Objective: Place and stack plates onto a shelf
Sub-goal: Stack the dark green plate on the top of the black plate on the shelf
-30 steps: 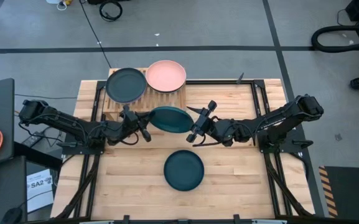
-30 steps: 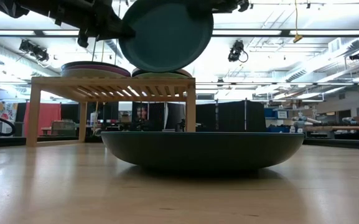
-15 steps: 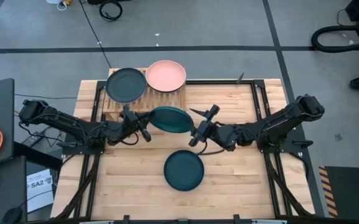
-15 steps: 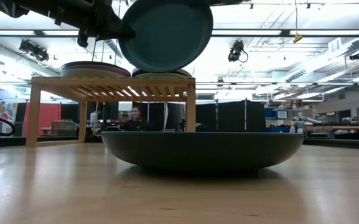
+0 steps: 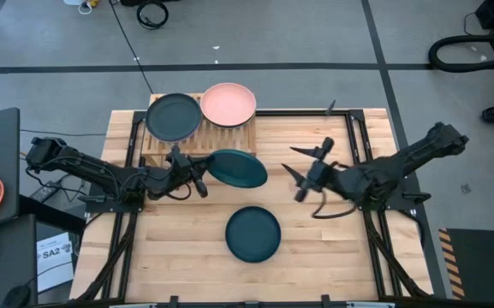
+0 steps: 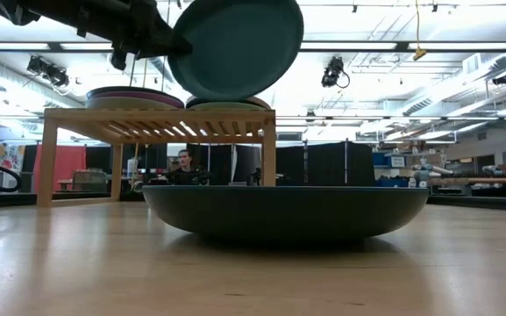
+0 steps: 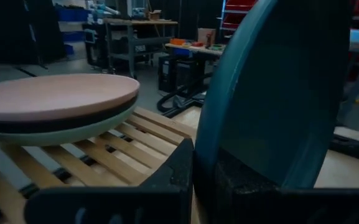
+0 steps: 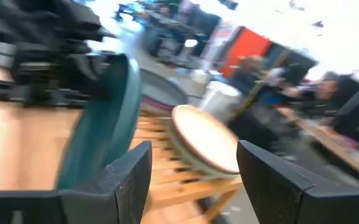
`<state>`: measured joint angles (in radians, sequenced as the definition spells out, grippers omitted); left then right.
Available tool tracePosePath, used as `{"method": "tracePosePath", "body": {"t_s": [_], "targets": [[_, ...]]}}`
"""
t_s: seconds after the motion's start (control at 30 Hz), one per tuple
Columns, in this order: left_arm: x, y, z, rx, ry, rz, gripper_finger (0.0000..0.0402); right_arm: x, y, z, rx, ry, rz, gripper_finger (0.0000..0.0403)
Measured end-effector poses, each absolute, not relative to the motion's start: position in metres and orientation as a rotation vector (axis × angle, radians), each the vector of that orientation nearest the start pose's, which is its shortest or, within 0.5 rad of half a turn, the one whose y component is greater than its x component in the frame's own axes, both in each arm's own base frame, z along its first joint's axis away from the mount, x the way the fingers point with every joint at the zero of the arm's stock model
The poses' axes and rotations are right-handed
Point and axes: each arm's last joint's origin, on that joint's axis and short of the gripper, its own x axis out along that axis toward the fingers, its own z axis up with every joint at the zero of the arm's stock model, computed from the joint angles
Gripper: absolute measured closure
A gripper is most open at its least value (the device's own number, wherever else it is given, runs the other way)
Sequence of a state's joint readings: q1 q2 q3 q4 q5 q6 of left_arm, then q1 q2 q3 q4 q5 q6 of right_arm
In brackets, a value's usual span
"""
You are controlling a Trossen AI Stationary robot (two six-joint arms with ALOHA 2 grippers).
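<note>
My left gripper (image 5: 202, 175) is shut on a teal plate (image 5: 239, 168), lifted in front of the shelf (image 5: 197, 135); the low view shows the plate (image 6: 235, 48) above the shelf's top. The light-wood slatted shelf carries two stacks, one topped by a black plate (image 5: 174, 116), the other by a pink plate (image 5: 228, 103) that rests on a black one, with a pale green one (image 7: 61, 130) below. A dark teal plate (image 5: 252, 233) lies flat on the table. My right gripper (image 5: 298, 174) is open, to the right of the held plate and touching nothing. My left gripper pinches the teal plate's rim (image 7: 211, 149) between its two fingers (image 7: 170, 177), at the plate's left edge. It reaches in roughly level from the table's left. The plate is lifted clear and steeply tilted, with its hollow face toward the shelf.
The bare wooden tabletop (image 5: 332, 248) lies to the right and near side of the flat plate. Black frame rails (image 5: 362, 145) run along the table's sides. In the low view a person (image 6: 182, 165) sits far behind the table.
My right gripper has drawn back from the held plate's right rim toward the table's right edge. The teal plate has stayed lifted in my left gripper, which has kept still.
</note>
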<state>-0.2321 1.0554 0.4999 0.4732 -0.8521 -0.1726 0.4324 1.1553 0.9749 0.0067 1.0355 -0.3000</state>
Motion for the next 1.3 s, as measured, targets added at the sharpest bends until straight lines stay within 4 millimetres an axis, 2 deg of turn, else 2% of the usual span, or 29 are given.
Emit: {"method": "tracePosePath", "body": {"t_s": [0.2,0.33,0.5,0.7,0.87,1.03,1.13,1.3], "targets": [[0.217,-0.031,0.248,-0.232,0.001,0.513,0.0374,0.19,0.068,0.351,-0.165,0.28,-0.338,0.0163],[0.22,-0.034,0.259,-0.28,-0.025,0.427,0.0374,0.175,0.063,0.344,-0.013,0.33,-0.269,0.0163],[0.228,-0.037,0.299,-0.195,-0.05,0.378,0.0374,0.176,0.064,0.321,-0.002,0.363,-0.26,0.0163],[0.228,-0.027,0.367,-0.058,0.092,0.396,0.0374,0.186,0.068,0.29,-0.014,0.382,-0.262,0.0163],[0.208,-0.001,0.421,-0.035,0.19,0.442,0.0374,0.192,0.072,0.268,-0.01,0.386,-0.247,0.0163],[0.175,0.028,0.467,-0.055,0.221,0.586,0.0374,0.196,0.074,0.253,-0.001,0.385,-0.227,0.0163],[0.155,0.044,0.484,-0.088,0.219,0.698,0.0374,0.198,0.074,0.249,0.005,0.378,-0.221,0.0163],[0.123,0.066,0.501,-0.147,0.226,0.901,0.0374,0.2,0.073,0.246,0.019,0.377,-0.201,0.0163]]}}
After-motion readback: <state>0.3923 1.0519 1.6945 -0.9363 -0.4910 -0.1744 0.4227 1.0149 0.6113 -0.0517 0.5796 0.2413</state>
